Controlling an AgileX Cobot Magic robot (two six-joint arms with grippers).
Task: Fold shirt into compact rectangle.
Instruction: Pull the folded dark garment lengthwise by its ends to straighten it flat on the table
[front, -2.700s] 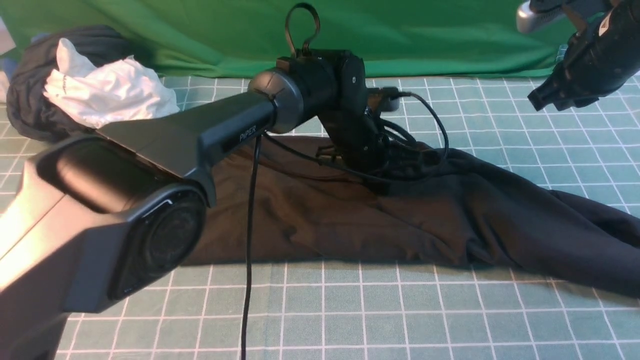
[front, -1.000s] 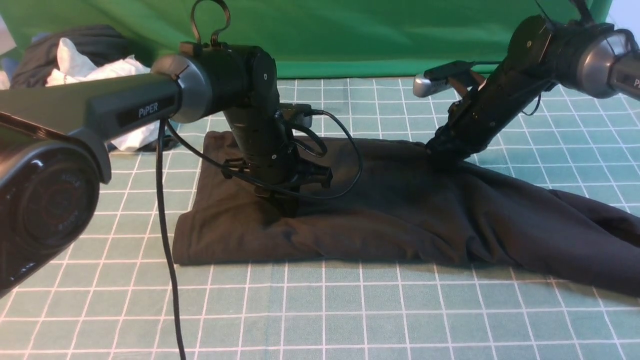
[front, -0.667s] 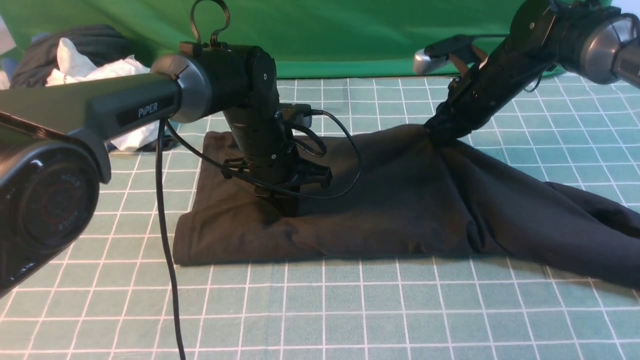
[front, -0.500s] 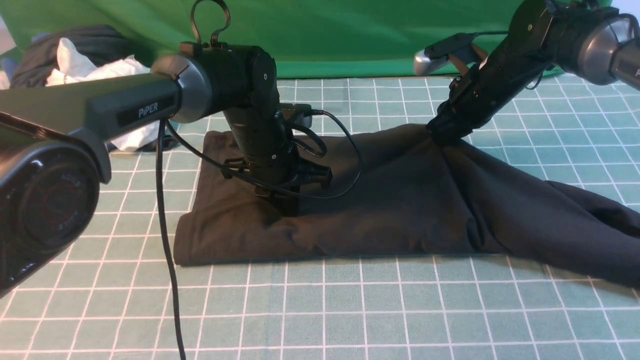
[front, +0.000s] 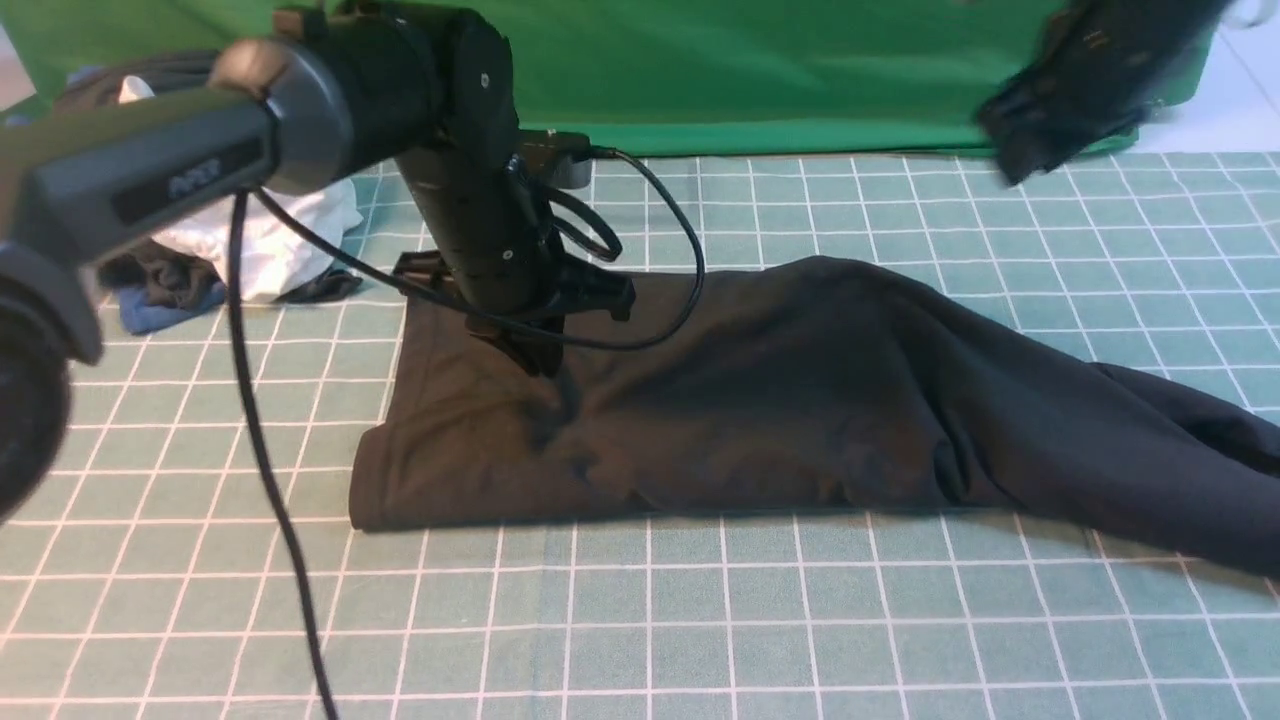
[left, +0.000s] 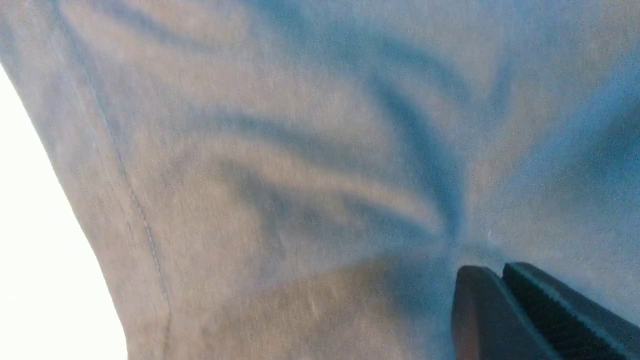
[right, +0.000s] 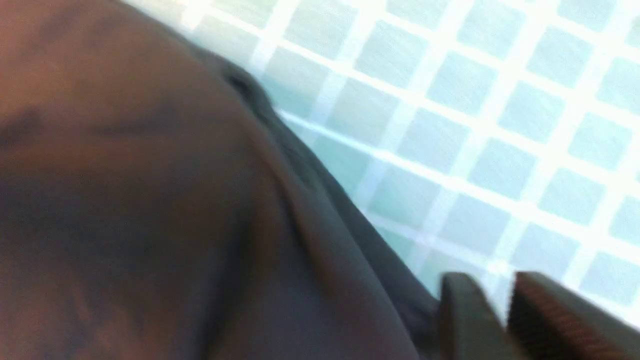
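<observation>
One shirt (front: 800, 400): left jaws pressed together on it near left edge; right jaws slightly spread, empty, above mat (front: 800, 620).

Black shirt (front: 800, 400); teal mat (front: 700, 620) with white grid; green backdrop (front: 750, 70); white garment (front: 270, 230); seemingly blue cloth (front: 150, 310).

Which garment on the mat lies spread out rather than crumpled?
The large black cotton shirt across the middle; the white garment and dark and blue clothes sit bunched at far left.
</observation>
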